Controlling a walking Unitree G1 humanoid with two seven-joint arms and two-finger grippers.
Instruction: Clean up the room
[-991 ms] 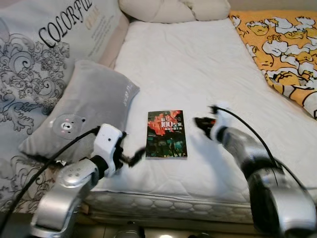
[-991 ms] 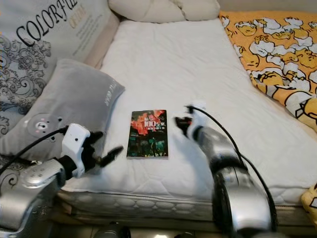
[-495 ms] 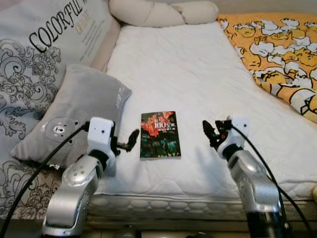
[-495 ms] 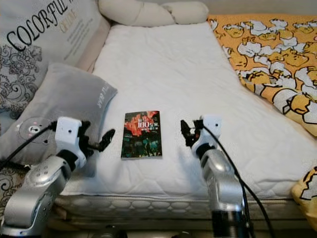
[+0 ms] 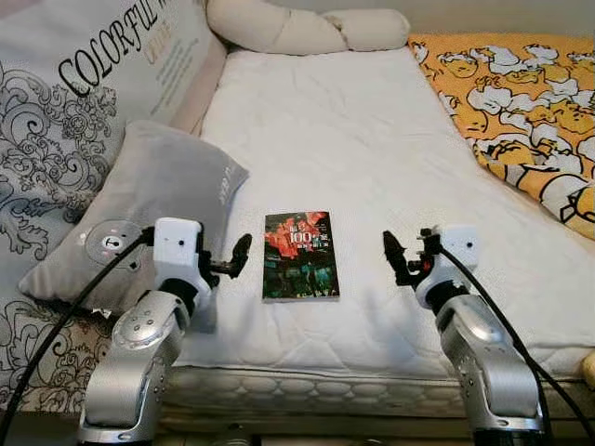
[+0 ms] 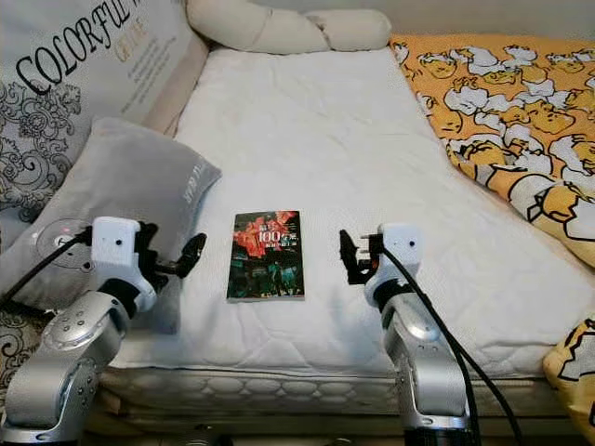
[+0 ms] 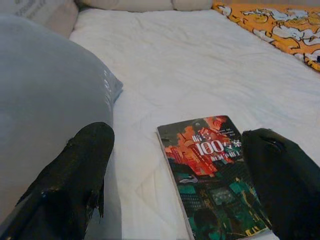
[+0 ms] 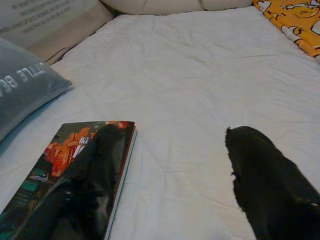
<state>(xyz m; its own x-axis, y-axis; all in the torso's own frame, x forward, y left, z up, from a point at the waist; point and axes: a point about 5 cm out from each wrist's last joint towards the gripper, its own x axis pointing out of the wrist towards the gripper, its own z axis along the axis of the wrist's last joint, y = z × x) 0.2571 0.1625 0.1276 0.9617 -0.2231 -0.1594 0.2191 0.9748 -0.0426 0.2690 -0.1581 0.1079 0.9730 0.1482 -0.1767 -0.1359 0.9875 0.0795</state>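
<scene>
Left eye view shows a book (image 5: 300, 255) lying flat on the white bed (image 5: 372, 139), near its front edge, between the left gripper (image 5: 234, 260) and the right gripper (image 5: 398, 260); neither touches it. A grey pillow (image 5: 158, 204) lies beside.

Left wrist view shows the fingers (image 7: 75, 180) spread open, with the book between them.

Right wrist view shows open fingers (image 8: 265, 175) too.

The step seems to be the retreat.

Both pincers pulled back — left (image 5: 238, 255), right (image 5: 394, 257) — flanking the book (image 5: 299, 255).
</scene>
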